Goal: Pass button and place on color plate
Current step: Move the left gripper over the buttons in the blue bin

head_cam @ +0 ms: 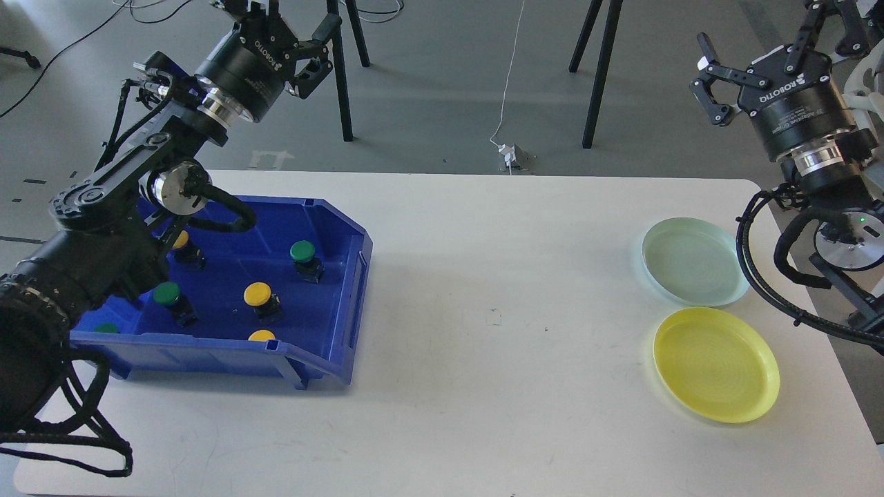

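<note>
My left arm (pixel 124 207) crosses the blue bin's (pixel 345 290) back corner, hiding some buttons. Both grippers, left (pixel 293 31) and right (pixel 749 59), hang wide and empty above the surface (pixel 483 345). Green (pixel 302 251) and yellow buttons (pixel 257 295) stand caps-up in the bin; green plate (pixel 694 261) and yellow plate (pixel 716 364) sit right.

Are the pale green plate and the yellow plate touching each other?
Touching. The head view shows no strip of white table between the round pale green plate and the round yellow plate.
</note>
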